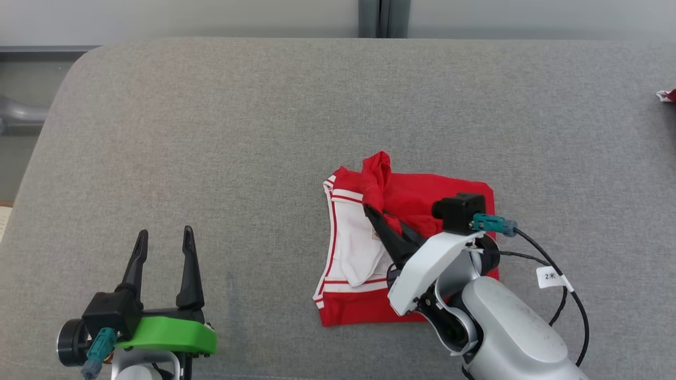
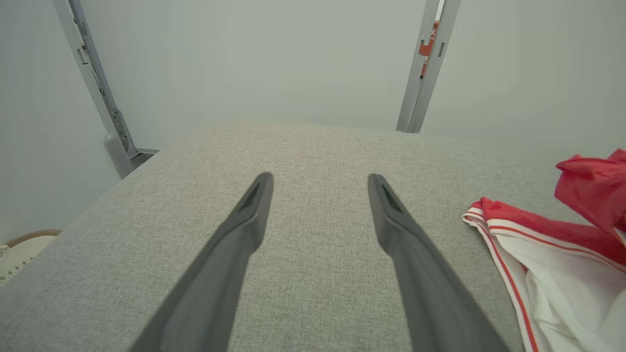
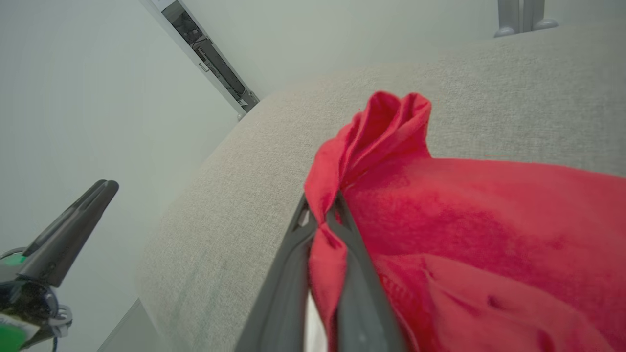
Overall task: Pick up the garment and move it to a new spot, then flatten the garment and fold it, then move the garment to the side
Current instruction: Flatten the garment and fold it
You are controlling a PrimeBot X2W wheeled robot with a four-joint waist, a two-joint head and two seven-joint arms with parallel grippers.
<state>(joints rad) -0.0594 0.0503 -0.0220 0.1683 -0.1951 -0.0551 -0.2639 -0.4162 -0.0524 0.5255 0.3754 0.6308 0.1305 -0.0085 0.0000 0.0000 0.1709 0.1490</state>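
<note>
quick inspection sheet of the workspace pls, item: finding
surface: grey fabric pad, smooth
job's things: red and white garment, bunched, one red fold lifted
clutter: small red and white scrap at the right edge
grippers: left tool open over bare pad; right tool shut on the garment's lifted fold
cables: black cable with white tag, looping over the pad
surroundings: pale wall, grey post behind

the garment (image 1: 417,198) is red cloth with a white panel edged in thin red and white stripes. it lies mostly flat in a rough rectangle on the grey fabric worktop (image 1: 211,132), right of the middle in the head view. one red edge near its far left stands up in a bunched peak, pinched between the fingers (image 1: 384,235) of the right gripper (image 1: 369,212).
</note>
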